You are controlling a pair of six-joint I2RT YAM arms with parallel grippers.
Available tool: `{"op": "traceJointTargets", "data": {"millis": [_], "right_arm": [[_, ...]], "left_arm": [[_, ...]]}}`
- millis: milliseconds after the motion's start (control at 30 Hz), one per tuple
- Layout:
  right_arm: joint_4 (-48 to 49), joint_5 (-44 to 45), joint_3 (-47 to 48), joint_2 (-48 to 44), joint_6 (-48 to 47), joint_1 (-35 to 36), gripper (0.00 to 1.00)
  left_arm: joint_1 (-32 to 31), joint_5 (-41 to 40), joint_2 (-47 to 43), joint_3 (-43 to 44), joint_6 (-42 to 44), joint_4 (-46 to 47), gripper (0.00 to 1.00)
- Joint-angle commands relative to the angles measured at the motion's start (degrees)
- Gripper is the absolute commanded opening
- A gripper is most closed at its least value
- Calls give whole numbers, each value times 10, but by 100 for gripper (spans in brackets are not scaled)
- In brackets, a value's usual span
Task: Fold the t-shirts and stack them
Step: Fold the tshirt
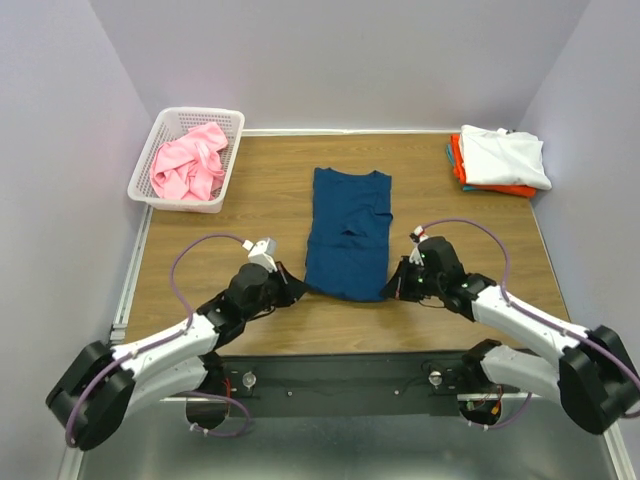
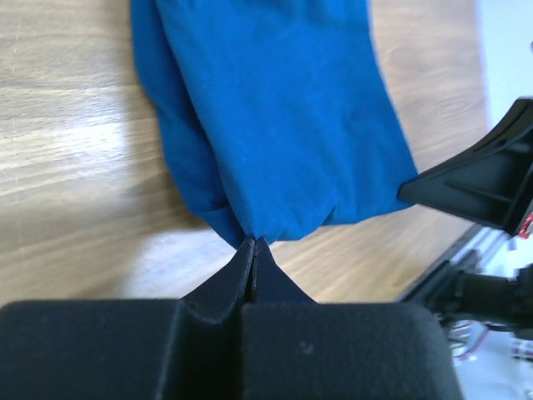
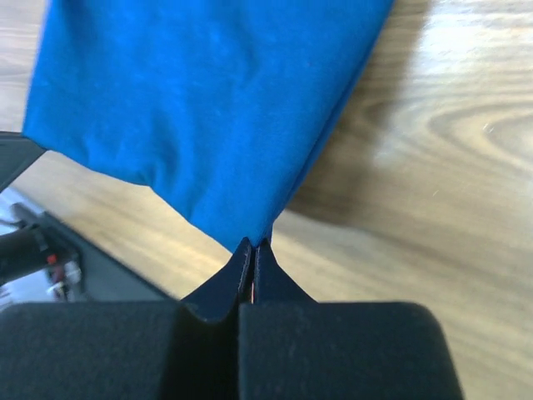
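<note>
Though folded narrow, blue t-shirt (image 1: 347, 235) rumpled, near corners clamped by left gripper (image 2: 253, 243) and right gripper (image 3: 254, 243); basket (image 1: 143, 165) beyond it, overhead only.

1. Your blue shirt (image 1: 347, 235): soft matt cloth, lightly creased.
2. Table (image 1: 260, 200): smooth wood grain; you see a soft sheen where light falls.
3. Basket (image 1: 190, 118): white plastic lattice, slight gloss. Pink shirt (image 1: 188, 165) inside: crumpled matt cloth.
4. Left gripper (image 2: 253, 243), right gripper (image 3: 253, 244): matt black, finely grainy finish.
5. Left arm shell (image 1: 165, 352): smooth white plastic, mildly glossy.
</note>
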Motion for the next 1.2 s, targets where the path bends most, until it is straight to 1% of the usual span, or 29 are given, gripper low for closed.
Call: {"op": "traceJointTargets", "data": {"millis": [0, 33, 100, 133, 233, 267, 367, 467, 600, 833, 967, 1167], "right_arm": [[-72, -28, -2, -74, 27, 10, 1], [-80, -34, 0, -85, 27, 10, 1], [-99, -44, 8, -107, 34, 13, 1], [-103, -52, 12, -125, 39, 14, 1], [-110, -82, 23, -150, 49, 17, 1], [-114, -90, 25, -164, 52, 17, 1], [-123, -109, 44, -182, 54, 19, 1], [-126, -116, 62, -202, 54, 18, 1], [-136, -115, 92, -200, 46, 18, 1], [-144, -5, 127, -201, 51, 18, 1], [-144, 44, 151, -160, 49, 17, 1], [-136, 134, 187, -124, 53, 17, 1]], "left_arm": [[-13, -44, -90, -15, -47, -83, 0], [-14, -42, -131, -17, -50, -92, 0], [-18, -30, -173, -27, -64, -109, 0], [-18, -25, -214, -28, -65, -114, 0], [-20, -2, -270, -22, -66, -145, 0], [-21, -8, -299, -16, -69, -172, 0], [-21, -40, -343, 9, -68, -234, 0], [-21, -52, -362, 40, -60, -254, 0], [-21, -80, -346, 74, -46, -262, 0], [-21, -159, -268, 148, -21, -258, 0], [-21, -196, -202, 188, -2, -240, 0], [-7, -210, -116, 216, 30, -183, 0]]}}
